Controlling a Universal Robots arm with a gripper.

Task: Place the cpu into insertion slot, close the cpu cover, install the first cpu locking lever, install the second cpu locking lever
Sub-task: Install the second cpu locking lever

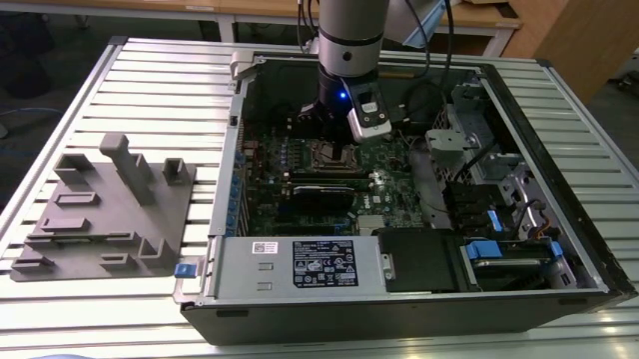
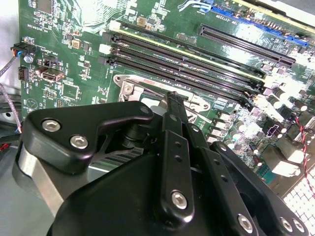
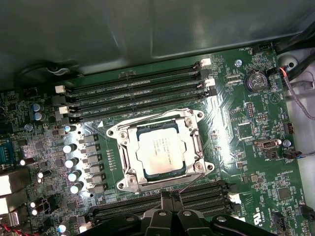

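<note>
My gripper (image 3: 170, 212) is closed and empty; cpu (image 3: 161, 150) sits in the slot (image 3: 129, 173), case (image 1: 589, 262) on a slatted table (image 1: 150, 82).

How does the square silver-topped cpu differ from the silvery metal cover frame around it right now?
The square silver-grey cpu is a solid plate with a dull matte top; the silvery metal cpu cover is an open frame, shinier, with a large window. The cpu is smaller and shows through that window; the cover borders it. Both lie flat at the insertion slot on the green circuit board.
</note>
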